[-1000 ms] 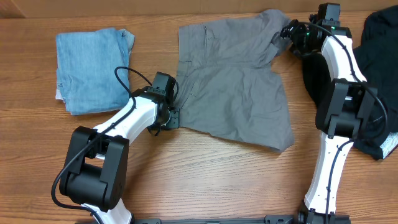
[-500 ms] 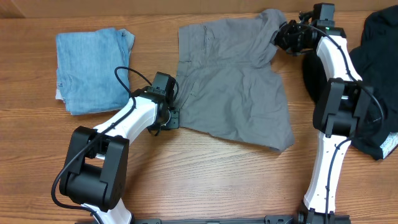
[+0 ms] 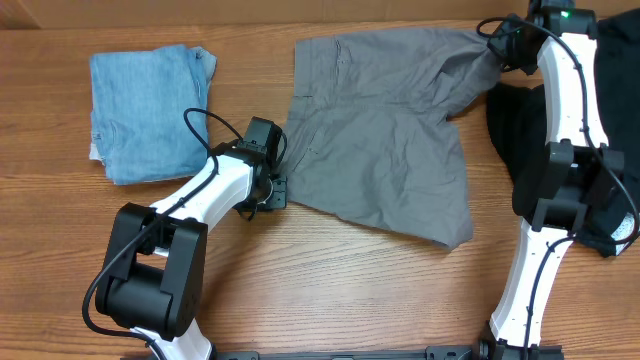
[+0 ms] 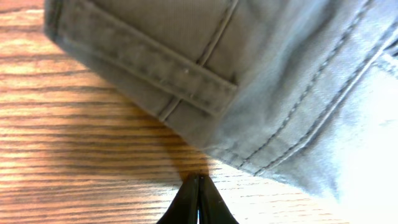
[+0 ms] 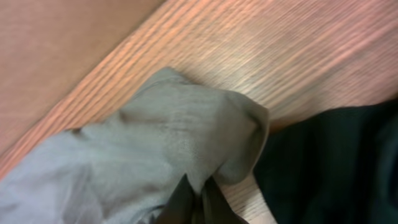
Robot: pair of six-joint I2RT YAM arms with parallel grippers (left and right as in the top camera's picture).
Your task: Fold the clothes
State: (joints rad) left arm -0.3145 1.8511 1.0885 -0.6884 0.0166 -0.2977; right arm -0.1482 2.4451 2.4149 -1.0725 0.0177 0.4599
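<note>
Grey shorts (image 3: 380, 130) are lying spread across the middle of the table (image 3: 330, 300), between the folded jeans (image 3: 150, 110) and the dark pile (image 3: 615, 60). Your right gripper (image 3: 495, 40) is pinching the far right corner, fingers clamped on cloth. The left gripper (image 3: 278, 192) is resting at the near left hem, fingers together, apparently gripping nothing. You seem to be tensioning that corner, so be pulling low and level, clear of the dark pile.

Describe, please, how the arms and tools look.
The left arm and right arm have white rounded links, bulky black joints and looping thin black cables. A green light glows by the right wrist. The left tool and right tool have slim black fingers.
</note>
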